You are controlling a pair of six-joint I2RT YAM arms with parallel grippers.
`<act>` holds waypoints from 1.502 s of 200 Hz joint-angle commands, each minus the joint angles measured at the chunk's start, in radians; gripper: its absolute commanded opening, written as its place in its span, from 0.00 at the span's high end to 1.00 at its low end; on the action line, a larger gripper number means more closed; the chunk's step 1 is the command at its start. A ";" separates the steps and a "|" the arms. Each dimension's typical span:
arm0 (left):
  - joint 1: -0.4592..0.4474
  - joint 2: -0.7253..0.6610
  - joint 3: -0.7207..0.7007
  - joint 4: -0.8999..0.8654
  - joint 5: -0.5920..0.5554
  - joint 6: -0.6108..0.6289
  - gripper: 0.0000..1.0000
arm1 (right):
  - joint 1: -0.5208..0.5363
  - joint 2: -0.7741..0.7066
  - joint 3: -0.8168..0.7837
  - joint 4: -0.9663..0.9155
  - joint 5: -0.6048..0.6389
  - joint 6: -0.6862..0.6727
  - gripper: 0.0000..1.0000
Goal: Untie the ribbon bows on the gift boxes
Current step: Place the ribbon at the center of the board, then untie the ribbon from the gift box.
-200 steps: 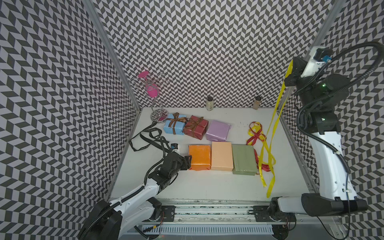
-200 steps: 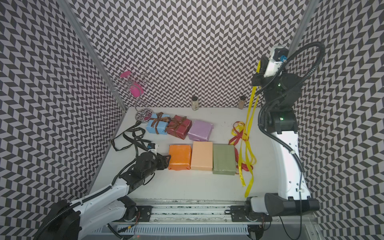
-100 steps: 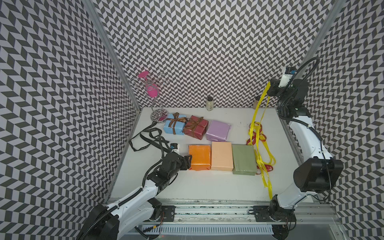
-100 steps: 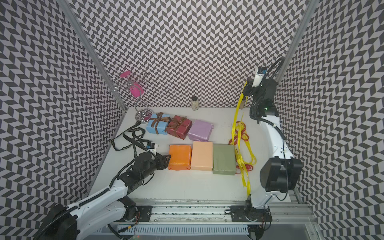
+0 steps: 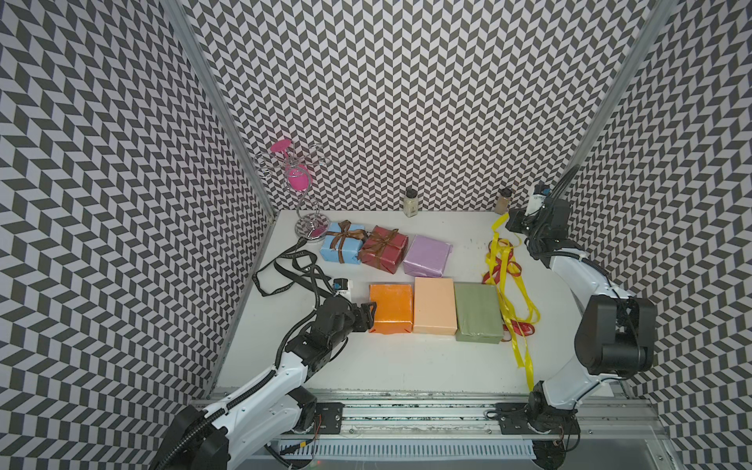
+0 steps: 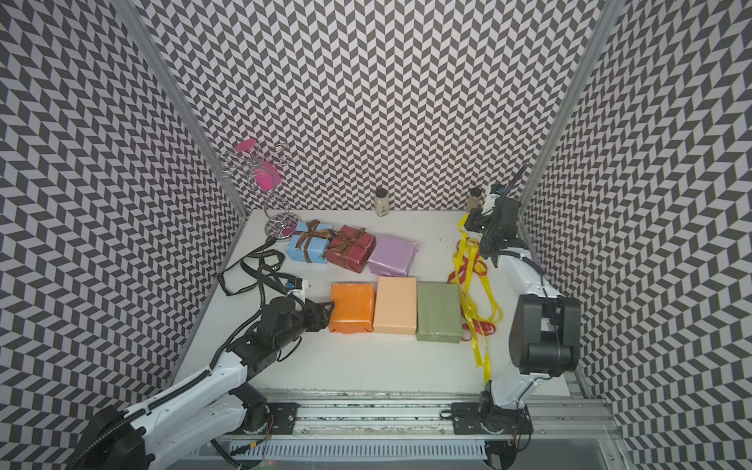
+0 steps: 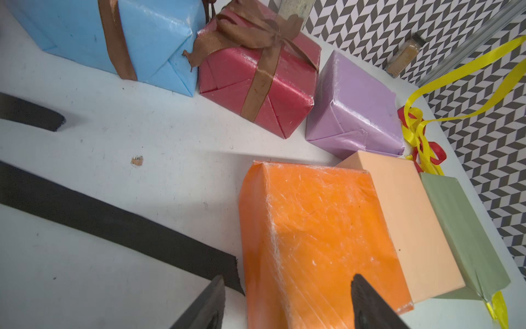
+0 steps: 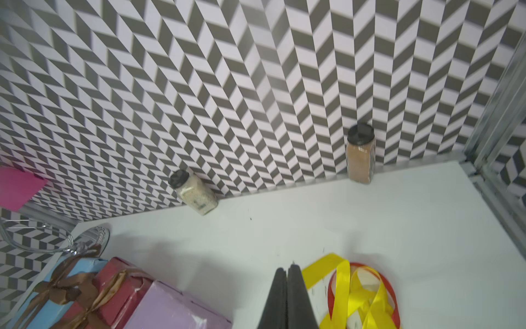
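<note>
Looking down into the cell: a white tabletop (image 5: 407, 366), a bit scuffed and speckled. Grey-and-white chevron walls (image 5: 407, 101) box it in on three sides, with bare metal posts (image 5: 228, 122) at the far corners and a slotted rail (image 5: 407, 411) along the near edge.

Far left, a wire stand (image 5: 311, 230) with something pink hanging on it sits in the corner. Near it, by the left wall, the black ribbon (image 5: 294, 255) with white lettering lies loose on the table.

The left gripper (image 5: 368, 315) is low at the orange box (image 5: 390, 307). Its jaws are spread wide and straddle the box's left edge, one finger beside it and one over the top, squeezing nothing.

The far row is the light blue box (image 5: 346, 254), dark red box (image 5: 386, 256) and lilac box (image 5: 427, 256), touching or nearly so. The first two each carry a brown bow (image 5: 346, 235), still tied. The near row is orange, then the peach box (image 5: 433, 305) and olive green box (image 5: 478, 313) side by side, all bare.

Two spice jars (image 5: 411, 203) stand against the far wall, well apart.

To the right, a yellow ribbon (image 5: 506, 297) and a red ribbon (image 5: 519, 327) lie in a tangle just beside the green box, trailing toward the near edge.

The right gripper (image 5: 508, 221) is at the far right corner with its jaws pressed together. The yellow ribbon's far end rises off the table to its tips, so it looks pinched there.
</note>
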 commanded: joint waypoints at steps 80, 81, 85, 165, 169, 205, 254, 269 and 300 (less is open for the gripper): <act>0.019 0.174 0.318 -0.092 -0.004 0.081 0.27 | 0.127 -0.079 -0.018 -0.186 0.345 -0.085 0.30; 0.019 0.177 0.321 -0.093 -0.002 0.082 0.27 | 0.128 -0.079 -0.017 -0.186 0.344 -0.087 0.30; 0.022 0.192 0.335 -0.093 0.004 0.086 0.27 | 0.138 -0.084 -0.012 -0.189 0.331 -0.098 0.29; 0.026 0.591 0.718 -0.101 0.116 0.263 0.30 | 0.231 -0.044 -0.069 -0.044 -0.155 0.004 0.30; 0.025 0.605 0.732 -0.101 0.106 0.264 0.30 | 0.237 -0.042 -0.071 -0.040 -0.157 0.004 0.31; 0.085 0.726 0.833 -0.100 0.137 0.255 0.30 | 0.278 -0.024 -0.069 -0.003 -0.220 0.024 0.37; 0.284 0.896 0.978 -0.135 0.250 0.283 0.30 | 0.396 0.034 -0.036 0.015 -0.252 -0.005 0.45; 0.323 0.968 1.065 -0.189 0.287 0.314 0.31 | 0.428 0.055 -0.021 0.013 -0.249 -0.012 0.46; 0.339 1.038 1.137 -0.302 0.317 0.397 0.35 | 0.483 0.066 -0.018 0.017 -0.239 -0.035 0.47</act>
